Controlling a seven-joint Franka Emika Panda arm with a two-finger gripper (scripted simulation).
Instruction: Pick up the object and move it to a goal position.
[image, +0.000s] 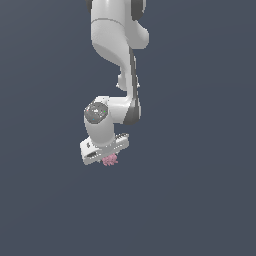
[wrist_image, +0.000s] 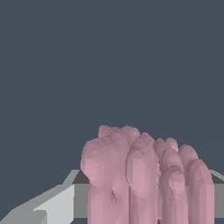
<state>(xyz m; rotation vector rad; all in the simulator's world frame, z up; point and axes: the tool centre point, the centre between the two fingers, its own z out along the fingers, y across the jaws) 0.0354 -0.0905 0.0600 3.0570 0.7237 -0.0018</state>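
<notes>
The object is a small pink bumpy clump that sticks out just under the white hand of my arm in the exterior view. My gripper points down over it, and its fingers are hidden behind the hand there. In the wrist view the object is very close and fills the space between the two grey fingers, which lie against its sides. The gripper is shut on the object.
The white arm comes down from the upper edge of the exterior view. Around it is only a plain dark blue-grey ground, with no other objects, edges or markers in view.
</notes>
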